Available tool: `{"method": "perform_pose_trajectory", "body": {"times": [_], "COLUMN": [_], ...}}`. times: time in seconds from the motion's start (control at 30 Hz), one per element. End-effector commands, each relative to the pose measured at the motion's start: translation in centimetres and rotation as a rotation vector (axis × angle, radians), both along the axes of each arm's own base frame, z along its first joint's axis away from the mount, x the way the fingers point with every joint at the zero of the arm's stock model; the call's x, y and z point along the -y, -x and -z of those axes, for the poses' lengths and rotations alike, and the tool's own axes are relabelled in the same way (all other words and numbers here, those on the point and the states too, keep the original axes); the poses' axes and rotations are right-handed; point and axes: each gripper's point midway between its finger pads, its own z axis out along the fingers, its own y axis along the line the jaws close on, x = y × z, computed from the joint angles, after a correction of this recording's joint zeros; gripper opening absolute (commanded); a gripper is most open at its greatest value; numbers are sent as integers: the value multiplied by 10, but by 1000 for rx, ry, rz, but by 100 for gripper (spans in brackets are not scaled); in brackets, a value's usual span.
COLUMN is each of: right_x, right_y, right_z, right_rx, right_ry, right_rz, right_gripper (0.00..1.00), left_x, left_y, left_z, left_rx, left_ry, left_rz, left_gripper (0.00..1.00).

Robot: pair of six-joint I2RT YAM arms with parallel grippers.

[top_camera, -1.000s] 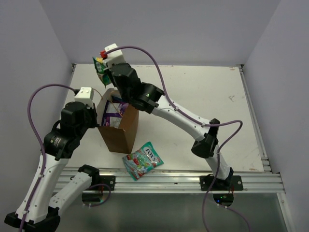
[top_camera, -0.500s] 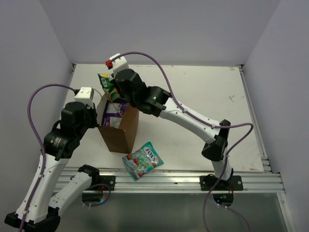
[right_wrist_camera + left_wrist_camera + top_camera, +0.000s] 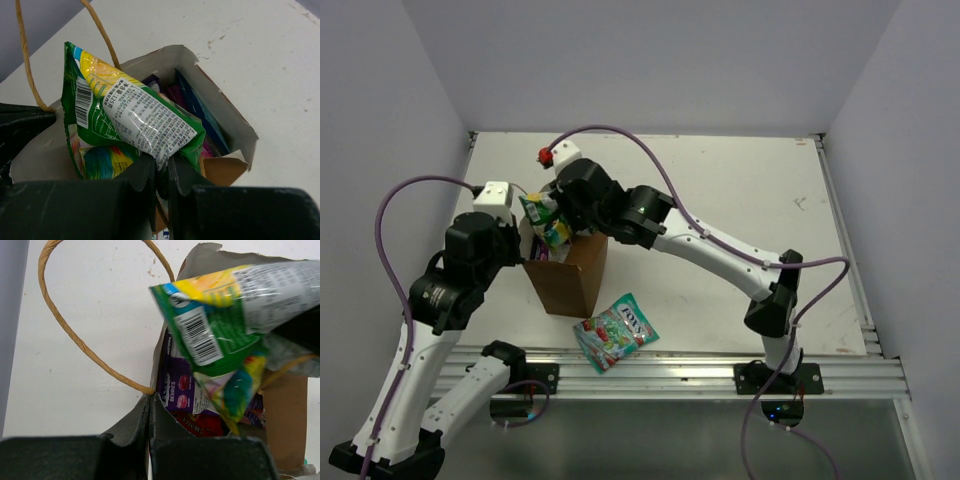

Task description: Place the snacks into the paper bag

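Paper bag (image 3: 570, 282) of brown paper stands upright on the white table (image 3: 740, 190), mouth open, directly under the right pincer (image 3: 161, 167) and touching the left pincer (image 3: 150, 407). The left pincer's jaws are pressed together on the bag's rim, pinching the paper wall right where one end of the string handle (image 3: 75, 337) is fixed. The rest of that loop arches through the air, out beyond the fingertips. The right pincer is pinching a green packet (image 3: 132, 122) by one sealed edge, its jaws nearly together with only the foil between them. That packet, yellow at one end and with a barcode on its back, juts forward from the fingertips and hangs tilted over the bag's mouth. Whether its low corner is already below the rim I cannot tell. A teal-and-pink packet (image 3: 616, 332) lies flat on the table, well apart from both pincers, on the side of the bag toward the arm bases. Below the right pincer, inside the bag, stand a purple packet (image 3: 176, 386) marked with berries and, beside it, a red packet (image 3: 202, 424).
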Motion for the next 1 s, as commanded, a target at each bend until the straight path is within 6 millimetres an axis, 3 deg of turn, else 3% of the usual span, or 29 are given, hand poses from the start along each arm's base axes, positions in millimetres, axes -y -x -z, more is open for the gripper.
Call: {"method": "perform_pose_trajectory", "body": {"times": [0.0,0.1,0.13,0.23,0.3,0.43,0.57,0.63,0.73,0.77,0.87,0.97], "right_x": [-31,-44,-51,-57,-58,-58,-64,-66,-63,-60,-54,-50], "right_y": [2,0,-1,-4,-6,-4,-3,-2,1,3,9,11], "right_z": [-3,-10,-1,-12,-19,-9,-13,-4,26,47,68,61], "right_rx": [-28,-13,-16,5,22,3,-4,-19,-65,-93,-129,-128], "right_ry": [-67,-83,-68,-91,-100,-83,-122,-103,-40,0,46,44], "right_rz": [-62,-91,-102,-116,-112,-123,-129,-133,-136,-138,-142,-144], "right_gripper": [0,0,0,0,0,0,0,0,0,0,0,9], "left_x": [-6,-6,-7,-8,-8,-7,-6,-6,-6,-6,-6,-6], "left_y": [-2,-2,-1,0,0,0,-1,-1,-1,-1,0,0], "left_z": [-19,-21,-21,-21,-21,-22,-20,-20,-20,-20,-22,-19], "left_rx": [80,84,83,86,86,89,86,83,83,84,90,84], "left_ry": [-2,-1,-2,-3,-4,-3,-2,-3,-3,-3,-1,-3], "left_rz": [-24,-28,-27,-30,-29,-24,-24,-22,-22,-22,-22,-22], "left_gripper": [0,0,0,0,0,0,0,0,0,0,0,0]}}
